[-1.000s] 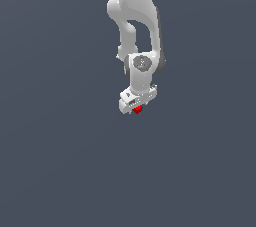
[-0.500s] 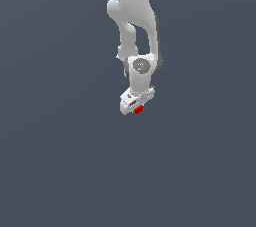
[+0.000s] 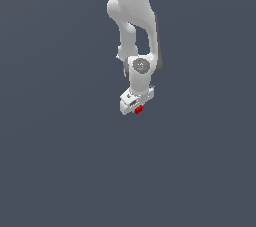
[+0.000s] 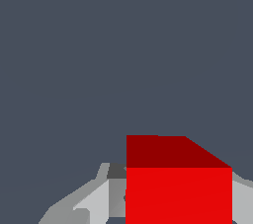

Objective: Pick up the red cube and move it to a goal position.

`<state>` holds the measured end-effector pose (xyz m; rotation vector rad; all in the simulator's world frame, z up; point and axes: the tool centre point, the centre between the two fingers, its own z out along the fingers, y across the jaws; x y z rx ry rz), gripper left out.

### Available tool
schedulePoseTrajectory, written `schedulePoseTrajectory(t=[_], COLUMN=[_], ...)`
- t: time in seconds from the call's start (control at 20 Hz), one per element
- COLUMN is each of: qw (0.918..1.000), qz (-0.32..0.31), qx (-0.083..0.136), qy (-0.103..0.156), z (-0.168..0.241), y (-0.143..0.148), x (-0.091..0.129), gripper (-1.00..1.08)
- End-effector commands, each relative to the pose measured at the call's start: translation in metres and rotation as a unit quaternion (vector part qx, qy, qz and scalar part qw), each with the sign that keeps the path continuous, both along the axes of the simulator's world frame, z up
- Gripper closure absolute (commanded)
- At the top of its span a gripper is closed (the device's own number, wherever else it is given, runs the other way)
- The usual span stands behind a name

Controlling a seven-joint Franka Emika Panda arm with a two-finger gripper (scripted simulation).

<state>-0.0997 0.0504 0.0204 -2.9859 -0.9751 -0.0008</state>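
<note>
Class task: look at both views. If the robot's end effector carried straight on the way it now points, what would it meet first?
The white end effector, holding the small bright-red cube, would probably meet only the plain grey-blue surface. Nothing else shows ahead in either view, though depth is hard to judge.

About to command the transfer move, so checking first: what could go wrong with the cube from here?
1. The red cube shows only at the very tip of the gripper, so the hold looks shallow; a fast move could let it slip.
2. In the wrist view the red cube blocks much of the frame, and no goal marker is visible, so placement can't be checked visually.
</note>
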Motion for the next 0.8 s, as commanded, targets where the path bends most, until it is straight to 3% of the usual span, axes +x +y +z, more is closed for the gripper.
schedulePoseTrajectory(t=[0.0, 0.4, 0.75], qw=[1.0000, 1.0000, 1.0000], qz=[0.000, 0.000, 0.001], qx=[0.000, 0.000, 0.000], qy=[0.000, 0.000, 0.000], z=[0.000, 0.021, 0.067], y=[0.000, 0.000, 0.001], x=[0.000, 0.002, 0.005], gripper=[1.08, 1.08, 1.08])
